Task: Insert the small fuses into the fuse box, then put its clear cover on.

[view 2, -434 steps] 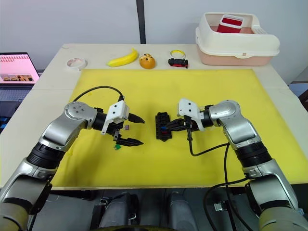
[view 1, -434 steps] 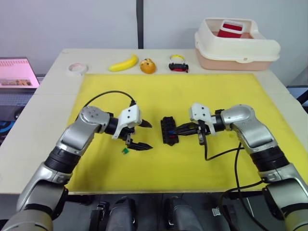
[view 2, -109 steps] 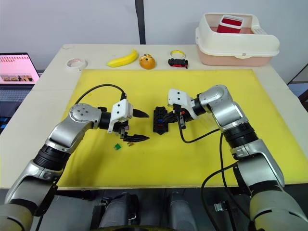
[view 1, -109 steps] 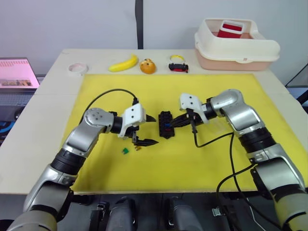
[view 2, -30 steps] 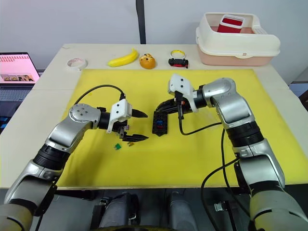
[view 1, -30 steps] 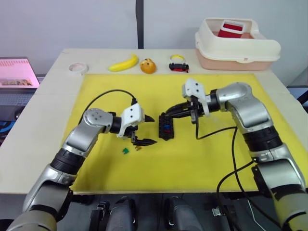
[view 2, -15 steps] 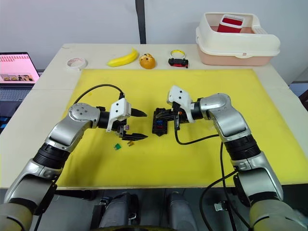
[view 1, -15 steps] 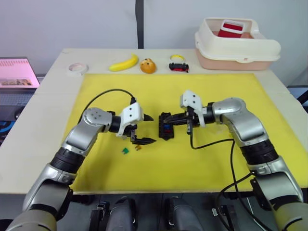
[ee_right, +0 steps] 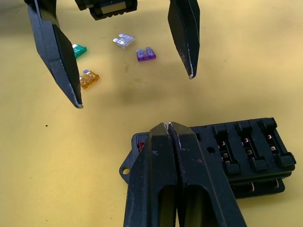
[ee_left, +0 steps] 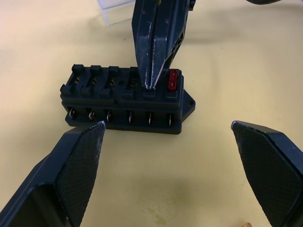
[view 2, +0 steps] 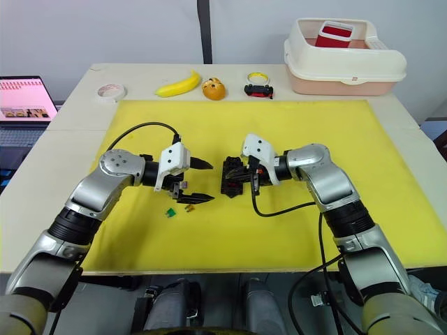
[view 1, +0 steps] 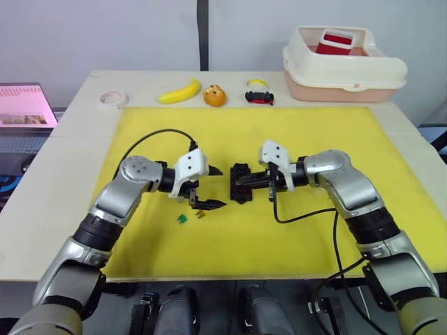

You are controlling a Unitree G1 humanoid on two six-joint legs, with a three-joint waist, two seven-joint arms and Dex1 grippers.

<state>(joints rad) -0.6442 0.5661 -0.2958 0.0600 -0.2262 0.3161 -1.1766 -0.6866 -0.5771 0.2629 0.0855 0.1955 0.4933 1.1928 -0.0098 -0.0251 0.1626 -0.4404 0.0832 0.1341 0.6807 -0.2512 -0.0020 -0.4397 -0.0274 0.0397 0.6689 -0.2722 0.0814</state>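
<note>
Black, slotted plastic fuse box (view 1: 241, 183) at centre frame, red fuse (ee_left: 173, 80) seated, pressed by right gripper (ee_right: 169, 126) with fingers together; left gripper (view 1: 211, 187), spread wide beside loose coloured fuses (ee_right: 88, 79), best pinching one squarely, blades down.

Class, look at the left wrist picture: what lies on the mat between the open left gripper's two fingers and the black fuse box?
Nothing: bare yellow mat separates the left gripper from the fuse box.
</note>
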